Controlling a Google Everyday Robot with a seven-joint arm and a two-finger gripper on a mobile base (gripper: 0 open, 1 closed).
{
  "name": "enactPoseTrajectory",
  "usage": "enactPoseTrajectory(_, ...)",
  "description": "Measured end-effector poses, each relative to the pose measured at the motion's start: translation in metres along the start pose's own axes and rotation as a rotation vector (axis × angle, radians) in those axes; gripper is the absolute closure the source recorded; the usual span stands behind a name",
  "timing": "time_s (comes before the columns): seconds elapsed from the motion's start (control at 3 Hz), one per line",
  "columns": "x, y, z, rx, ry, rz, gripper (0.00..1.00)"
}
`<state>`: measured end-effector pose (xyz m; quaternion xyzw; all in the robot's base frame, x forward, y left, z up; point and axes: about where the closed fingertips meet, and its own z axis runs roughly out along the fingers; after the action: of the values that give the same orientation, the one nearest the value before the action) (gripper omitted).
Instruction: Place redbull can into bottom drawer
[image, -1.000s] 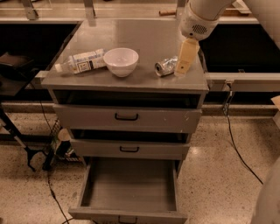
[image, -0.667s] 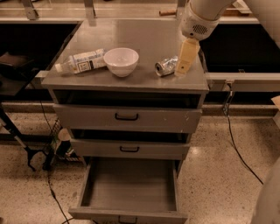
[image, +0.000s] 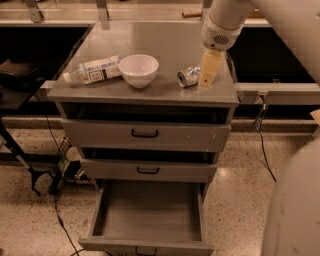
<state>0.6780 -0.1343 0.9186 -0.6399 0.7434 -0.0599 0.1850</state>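
One risk: nudging the redbull can (image: 187, 76), lying sideways on the counter (image: 150, 92) at upper right, just left of the pincer (image: 210, 72), and sending it rolling off the edge. Cannot tell pincer's state, clenched or released. Pulled open at lower centre: bottom drawer (image: 150, 212).

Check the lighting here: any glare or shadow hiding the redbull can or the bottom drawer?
Camera view: dim, warm light; soft glare on the cabinet top behind the white bowl; the redbull can shows a bright highlight beside the gripper, which is low over that top; the bottom drawer floor is evenly lit, darker at the rear under the middle drawer.
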Motion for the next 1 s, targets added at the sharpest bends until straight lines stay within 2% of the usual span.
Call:
enactPoseTrajectory(0.67, 0.012, -0.017, 0.033, -0.011, 0.093, -0.086, 0.0)
enactPoseTrajectory(1.0, 0.014, -0.024, 0.042, -0.013, 0.108, -0.112, 0.0)
